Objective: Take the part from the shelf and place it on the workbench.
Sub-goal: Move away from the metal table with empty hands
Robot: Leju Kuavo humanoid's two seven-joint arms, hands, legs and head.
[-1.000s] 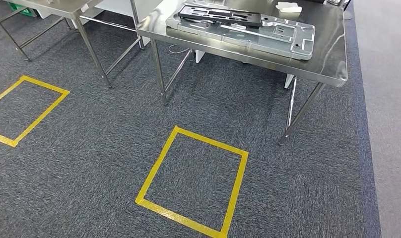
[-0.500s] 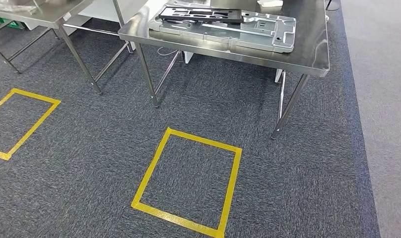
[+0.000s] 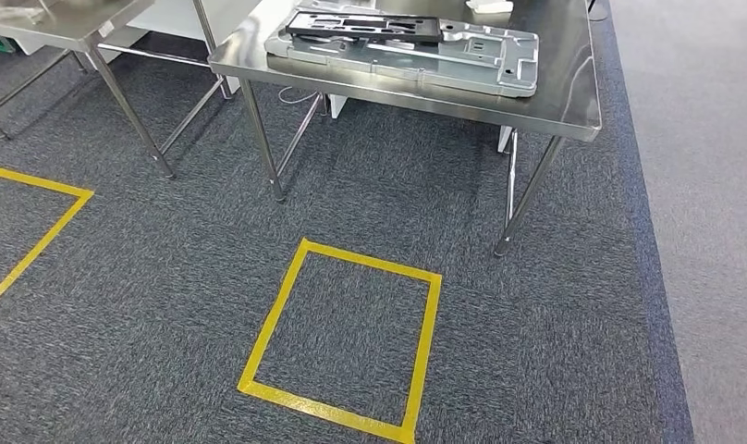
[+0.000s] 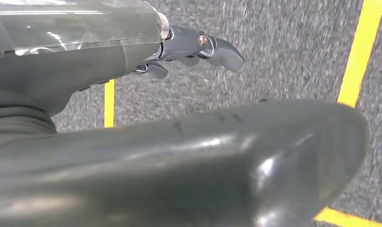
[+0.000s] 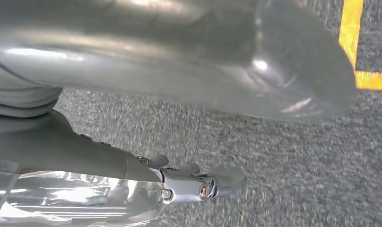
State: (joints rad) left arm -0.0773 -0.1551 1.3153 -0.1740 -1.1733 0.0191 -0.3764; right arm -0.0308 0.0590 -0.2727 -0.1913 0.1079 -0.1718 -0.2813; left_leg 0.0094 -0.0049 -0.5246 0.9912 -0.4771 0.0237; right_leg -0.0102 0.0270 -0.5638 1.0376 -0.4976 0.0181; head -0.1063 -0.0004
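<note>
Both hands [image 4: 198, 47] [image 5: 198, 187] empty over carpet | part [image 3: 402, 46] on workbench [image 3: 573, 102]

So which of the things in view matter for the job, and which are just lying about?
Job:
workbench
metal part on it, black part on top
left hand, right hand, both holding nothing

Lying about:
yellow floor squares
second table
white object
</note>
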